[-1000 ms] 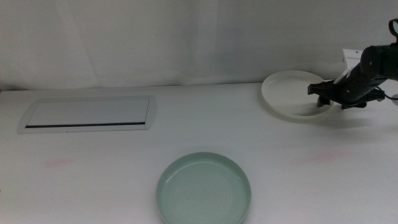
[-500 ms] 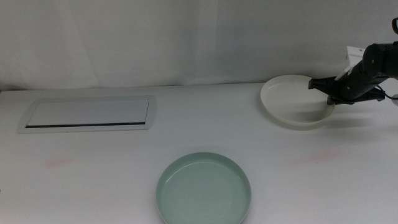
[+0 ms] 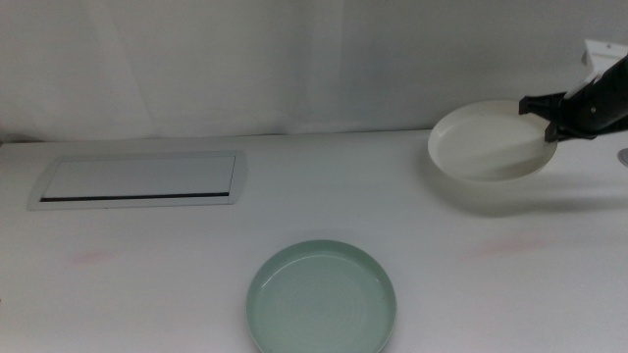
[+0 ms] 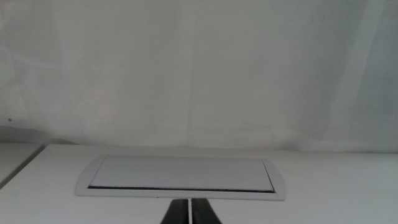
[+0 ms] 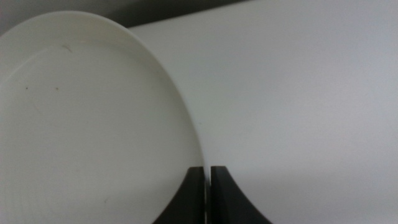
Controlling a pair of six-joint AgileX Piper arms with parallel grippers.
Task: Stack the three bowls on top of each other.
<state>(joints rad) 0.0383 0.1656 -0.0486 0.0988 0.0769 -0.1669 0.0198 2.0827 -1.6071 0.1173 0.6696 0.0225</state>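
A cream-white bowl [image 3: 489, 143] hangs tilted above the table's far right, casting a shadow below it. My right gripper [image 3: 550, 115] is shut on its right rim. In the right wrist view the jaws [image 5: 207, 172] pinch that rim, and the cream-white bowl [image 5: 81, 118] fills the picture's left side. A pale mint green bowl [image 3: 321, 298] lies flat near the table's front edge, at the middle. My left gripper [image 4: 189, 206] shows only in the left wrist view, shut and empty, facing the white panel from a distance.
A flat white rectangular panel [image 3: 137, 178] with a dark slot lies at the back left of the table; the left wrist view shows the panel [image 4: 180, 174] too. A white curtain closes off the back. Bare tabletop lies between the two bowls.
My right gripper has lifted the cream-white bowl off the table and carried it up and a little to the right. The mint green bowl has not moved.
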